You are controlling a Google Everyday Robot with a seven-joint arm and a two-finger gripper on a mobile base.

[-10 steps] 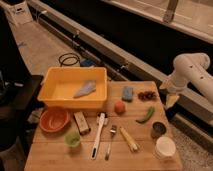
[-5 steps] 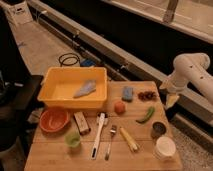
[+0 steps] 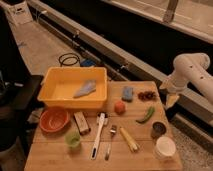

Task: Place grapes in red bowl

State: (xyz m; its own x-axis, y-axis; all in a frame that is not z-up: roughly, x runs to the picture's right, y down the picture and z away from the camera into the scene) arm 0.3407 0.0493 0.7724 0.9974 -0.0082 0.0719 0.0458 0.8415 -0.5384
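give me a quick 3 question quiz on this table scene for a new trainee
1. True or false: the grapes already lie in the red bowl.
2. Which thing lies closest to the grapes? A) green cup B) blue sponge C) yellow tub
3. Fill in: the hand hangs just past the table's ___ edge as viewed, near the grapes.

Key: 1 false, they lie on the table; 2 B; 3 right
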